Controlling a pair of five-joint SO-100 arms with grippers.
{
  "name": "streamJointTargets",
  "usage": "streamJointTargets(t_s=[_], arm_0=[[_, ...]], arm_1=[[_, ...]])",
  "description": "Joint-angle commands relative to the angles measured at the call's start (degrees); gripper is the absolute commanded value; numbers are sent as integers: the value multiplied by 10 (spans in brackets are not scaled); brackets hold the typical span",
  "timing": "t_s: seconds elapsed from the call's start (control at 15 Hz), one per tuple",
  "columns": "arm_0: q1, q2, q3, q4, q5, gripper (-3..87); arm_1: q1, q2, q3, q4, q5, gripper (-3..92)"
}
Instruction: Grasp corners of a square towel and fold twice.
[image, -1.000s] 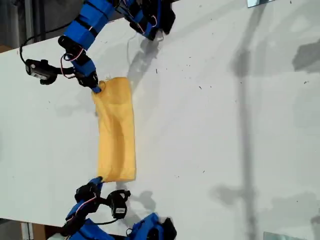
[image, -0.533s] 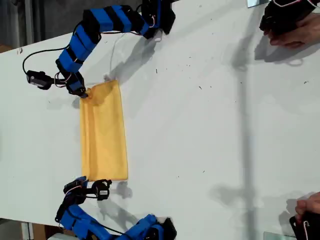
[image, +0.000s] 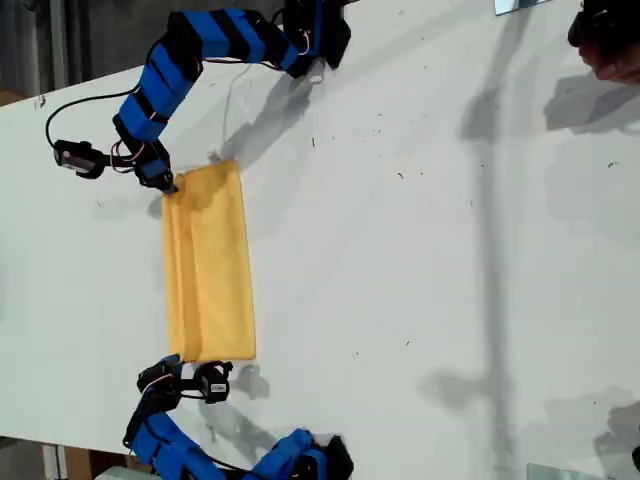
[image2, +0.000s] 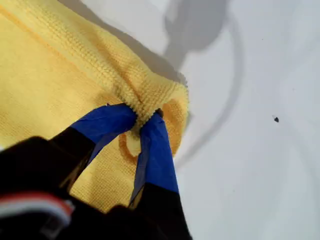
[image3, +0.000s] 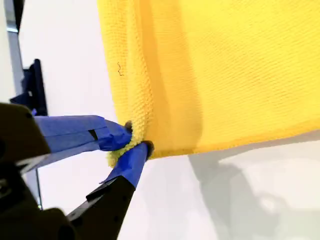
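The yellow-orange towel (image: 208, 265) lies on the white table as a long folded strip, towards the exterior view's left. My first gripper (image: 165, 185) is shut on the corner at the strip's upper end in the exterior view. In the first wrist view the first gripper (image2: 142, 115) pinches bunched hem of the towel (image2: 60, 75) with its blue fingertips. My second gripper (image: 177, 360) is shut on the corner at the strip's lower end. The second wrist view shows the second gripper (image3: 137, 137) clamped on the corner (image3: 120, 152) of the towel (image3: 225, 75).
The white table (image: 420, 250) stretches bare to the exterior view's right of the towel. A person's hand (image: 612, 45) holding something dark shows at the exterior view's upper right corner. Both arm bases (image: 310, 35) stand at the table's upper and lower edges in that view.
Both grippers have dragged the towel strip towards the exterior view's left and have since held it almost still. The hands at the exterior view's right have drawn back.
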Motion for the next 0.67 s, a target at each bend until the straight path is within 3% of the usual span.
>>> streamJointTargets(t_s=[0.0, 0.6], arm_0=[[12, 149, 94, -25, -11, -3], [165, 308, 328, -72, -133, -3]], arm_1=[[-14, 135, 69, -10, -10, -1], [-97, 65, 121, 66, 120, -1]])
